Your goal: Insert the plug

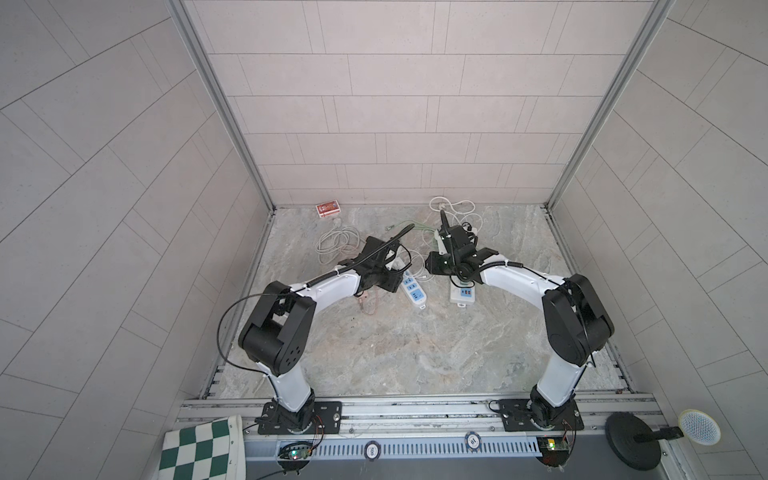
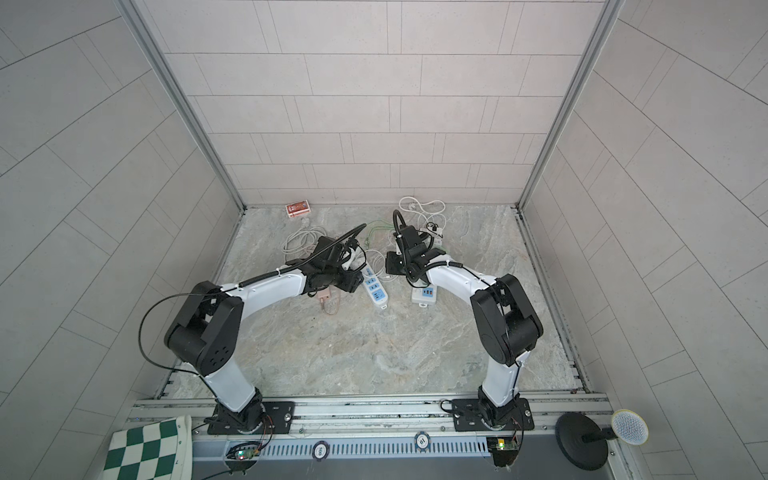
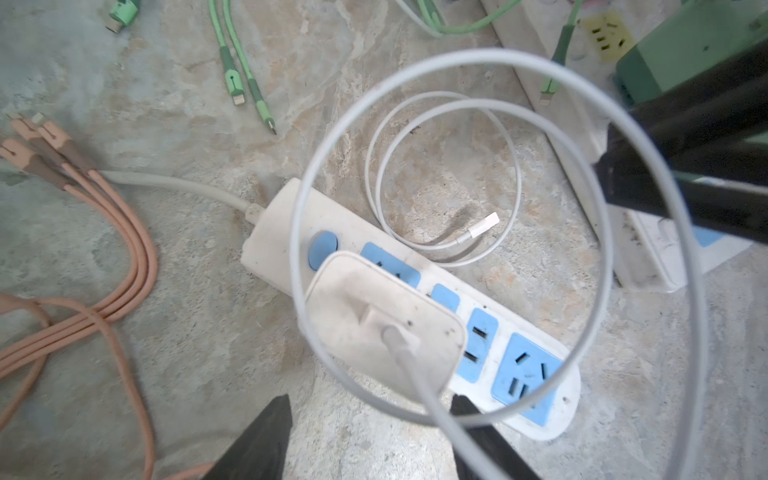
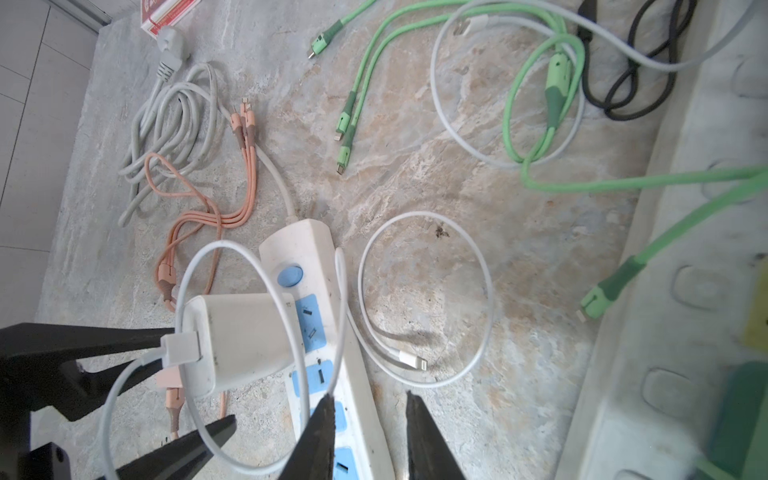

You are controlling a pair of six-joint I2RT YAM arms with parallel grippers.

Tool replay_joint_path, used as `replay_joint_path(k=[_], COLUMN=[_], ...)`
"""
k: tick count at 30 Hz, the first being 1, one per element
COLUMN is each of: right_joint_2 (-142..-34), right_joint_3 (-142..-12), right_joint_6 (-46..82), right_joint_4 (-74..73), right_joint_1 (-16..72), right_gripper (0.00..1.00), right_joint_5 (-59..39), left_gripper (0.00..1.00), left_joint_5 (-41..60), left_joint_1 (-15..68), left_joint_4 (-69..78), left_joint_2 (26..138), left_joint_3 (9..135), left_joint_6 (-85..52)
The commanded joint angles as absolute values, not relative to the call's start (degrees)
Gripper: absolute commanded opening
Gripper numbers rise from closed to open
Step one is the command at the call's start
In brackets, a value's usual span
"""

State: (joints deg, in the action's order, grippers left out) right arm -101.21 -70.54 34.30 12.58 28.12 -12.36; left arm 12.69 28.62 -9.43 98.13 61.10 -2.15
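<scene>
In both top views the power strip with blue sockets lies on the table a little toward 12 o'clock from the middle, its free end pointing to about 5 o'clock. The left arm reaches it from 8 o'clock and the right arm from 4 o'clock, their own wrists hiding the tips. The left wrist view looks down on the white charger, the plug of the task. It stands on the strip over the socket next to the round blue switch and looks seated, though whether its pins are fully home cannot be told. The left end effector is wide, a finger either side of the charger, touching neither face and holding nothing. The white cable leaves the charger's back and loops right round it, crossing in front of one finger. The right wrist view shows the right end effector narrow, a small gap between its fingers. It hangs over the table to the right of the strip and grips nothing I can make out. The step in hand reads as letting go and backing off. The left should draw straight back along the charger's axis without snagging that loop, while the right presses the strip flat so nothing lifts out.
</scene>
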Motion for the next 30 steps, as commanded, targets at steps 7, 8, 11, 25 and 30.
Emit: replay_joint_path(k=[7, 8, 11, 25, 30], right_joint_2=[-100.53, -101.14, -102.25, -96.47, -92.47], right_joint_3=[-68.02, -68.18, -68.25, -69.84, -70.1], right_joint_6=[32.92, 32.63, 31.49, 27.66, 27.63], right_joint_4=[18.05, 18.58, 19.92, 25.78, 27.34], right_joint_1=[28.32, 28.06, 27.65, 29.39, 31.64], right_gripper=[0.3, 0.3, 0.3, 0.31, 0.31], right_joint_5=[-10.13, -10.67, -11.33, -13.76, -10.4], left_gripper=[0.68, 0.67, 0.67, 0.67, 0.71], left_joint_5=[11.59, 11.6, 10.02, -1.15, -8.61], left_joint_1=[28.32, 28.3, 28.23, 27.96, 25.75], left_joint_4=[-11.62, -12.14, -14.81, -27.71, -29.4], left_joint_2=[98.98, 99.4, 100.02, 94.15, 90.36], left_joint_3=[60.99, 61.86, 63.35, 63.18, 60.93], left_joint_6=[-3.07, -3.32, -3.79, -8.71, -13.54])
